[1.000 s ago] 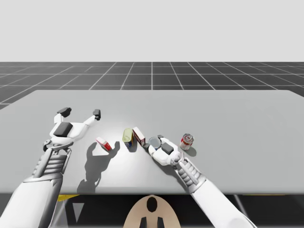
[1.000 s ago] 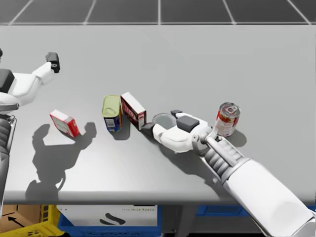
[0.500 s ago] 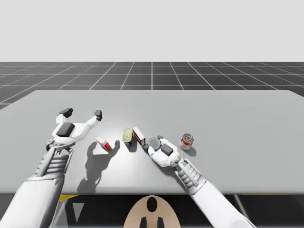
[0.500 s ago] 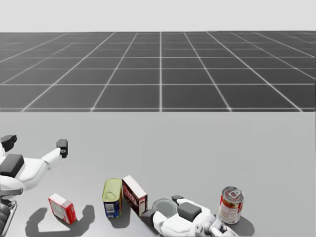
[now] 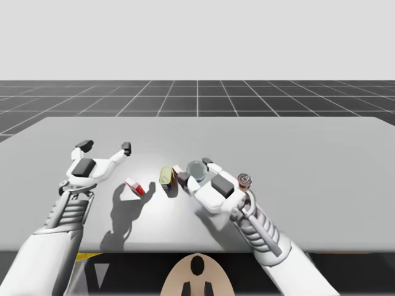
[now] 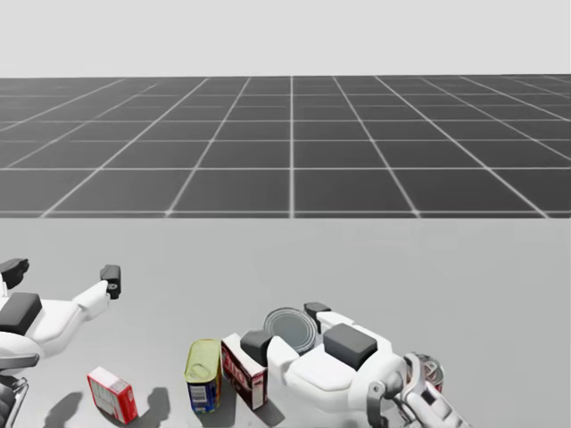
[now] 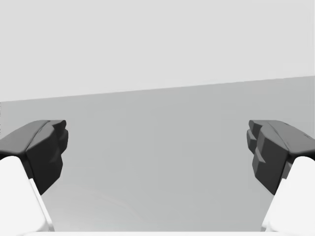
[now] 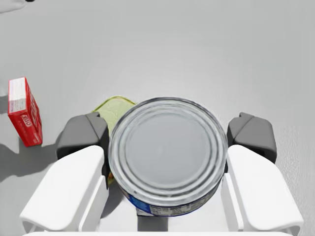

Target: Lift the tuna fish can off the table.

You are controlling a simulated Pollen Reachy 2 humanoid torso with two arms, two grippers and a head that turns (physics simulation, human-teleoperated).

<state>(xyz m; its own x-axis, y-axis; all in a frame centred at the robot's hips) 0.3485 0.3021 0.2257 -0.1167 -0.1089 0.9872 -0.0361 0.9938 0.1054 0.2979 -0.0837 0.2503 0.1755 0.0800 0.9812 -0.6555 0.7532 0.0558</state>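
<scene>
The tuna can point(image 8: 167, 152) is a low round tin with a ribbed silver lid and a blue label. My right gripper point(image 8: 166, 142) is shut on the tuna can, one dark finger on each side. In the high view the tuna can point(image 5: 196, 168) hangs above the table in my right gripper point(image 5: 195, 170), over the other groceries. The head view shows the tuna can point(image 6: 290, 333) tilted, lid facing the camera, in my right gripper point(image 6: 284, 332). My left gripper point(image 5: 105, 147) stands open over the table's left part, nothing between its fingers point(image 7: 47, 147).
Below the lifted can stand a yellow-lidded blue tin point(image 5: 166, 179) and a red-and-white box point(image 6: 243, 370). A small red box point(image 5: 134, 186) lies to their left. A red-labelled can point(image 5: 244, 180) stands behind my right wrist. The table's front edge point(image 5: 185, 251) is close to my torso.
My right gripper has risen with the tuna can, which has left the table. My head has turned upward. The left arm has hardly moved.
</scene>
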